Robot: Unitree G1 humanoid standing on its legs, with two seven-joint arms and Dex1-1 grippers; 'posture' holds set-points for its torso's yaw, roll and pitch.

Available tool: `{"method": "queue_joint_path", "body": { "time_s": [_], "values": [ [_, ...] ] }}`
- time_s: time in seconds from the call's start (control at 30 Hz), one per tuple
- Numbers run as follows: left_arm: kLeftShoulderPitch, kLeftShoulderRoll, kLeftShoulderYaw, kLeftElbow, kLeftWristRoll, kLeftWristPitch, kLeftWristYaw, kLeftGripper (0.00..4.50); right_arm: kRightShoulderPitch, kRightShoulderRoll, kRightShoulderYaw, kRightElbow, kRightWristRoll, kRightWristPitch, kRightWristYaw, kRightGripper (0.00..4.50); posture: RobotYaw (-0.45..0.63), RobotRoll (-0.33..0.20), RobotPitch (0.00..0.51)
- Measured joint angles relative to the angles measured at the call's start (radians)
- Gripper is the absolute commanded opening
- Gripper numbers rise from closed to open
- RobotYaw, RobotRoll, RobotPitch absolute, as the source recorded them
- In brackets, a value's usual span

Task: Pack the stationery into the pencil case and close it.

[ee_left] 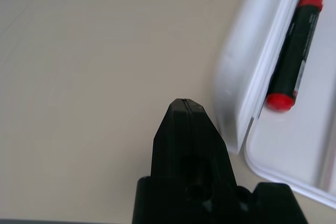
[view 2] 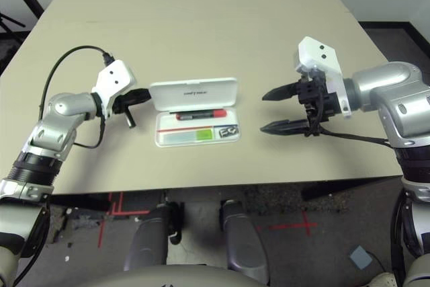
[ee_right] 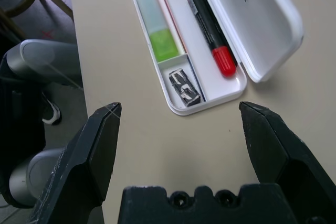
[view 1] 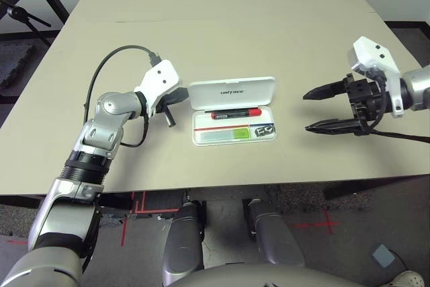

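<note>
Our left gripper [view 1: 173, 99], fingers pressed together, sits just beside the open pencil case [view 1: 232, 92] (marker [view 1: 236, 113], highlighter [view 1: 225, 136] and grey block [view 1: 265, 129] inside); our right gripper [view 1: 321, 109] hangs spread wide.

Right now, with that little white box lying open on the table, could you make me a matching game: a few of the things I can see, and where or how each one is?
Things:
1. marker
2. highlighter
3. small dark block
4. pencil case lid

Places or states:
A. in the small square compartment at the tray's end
B. standing open, tilted back from the tray
C. in the long compartment nearest the hinge
D. in the long compartment on the side away from the hinge

Pairs: 1-C, 2-D, 3-A, 4-B
</note>
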Motion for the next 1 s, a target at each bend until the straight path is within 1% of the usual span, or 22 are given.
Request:
{"method": "queue_joint_path", "body": {
  "time_s": [0.2, 0.37, 0.47, 0.57, 0.7, 0.87, 1.0],
  "values": [
    [0.0, -0.015, 0.001, -0.029, -0.033, 0.005, -0.031, 0.01, 0.004, -0.001, 0.0, 0.001, -0.001, -0.006, -0.005, 4.5, -0.13, 0.0, 0.164],
    [0.013, -0.031, -0.002, -0.157, -0.088, 0.068, -0.082, 0.01, 0.004, -0.001, 0.007, 0.006, -0.013, -0.02, -0.007, 4.5, -0.12, 0.0, 0.165],
    [0.034, -0.032, -0.027, -0.218, -0.094, 0.104, -0.107, 0.01, 0.002, -0.001, 0.009, 0.011, -0.021, -0.025, -0.007, 4.5, -0.12, 0.0, 0.165],
    [0.062, -0.028, -0.062, -0.225, -0.082, 0.115, -0.123, 0.01, 0.002, -0.001, 0.011, 0.026, -0.027, -0.033, -0.008, 4.5, -0.13, 0.0, 0.164],
    [0.071, -0.02, -0.107, -0.209, -0.031, 0.1, -0.127, 0.01, 0.002, 0.0, 0.022, 0.028, -0.041, -0.041, -0.009, 4.5, -0.13, 0.0, 0.164],
    [0.062, -0.019, -0.139, -0.175, 0.009, 0.075, -0.128, 0.01, 0.011, -0.001, 0.025, 0.03, -0.044, -0.051, -0.011, 4.5, -0.14, 0.0, 0.16],
    [0.051, -0.018, -0.15, -0.173, 0.018, 0.101, -0.141, 0.01, 0.011, -0.001, 0.025, 0.04, -0.053, -0.057, -0.014, 4.5, -0.14, 0.0, 0.159]
  ]
}}
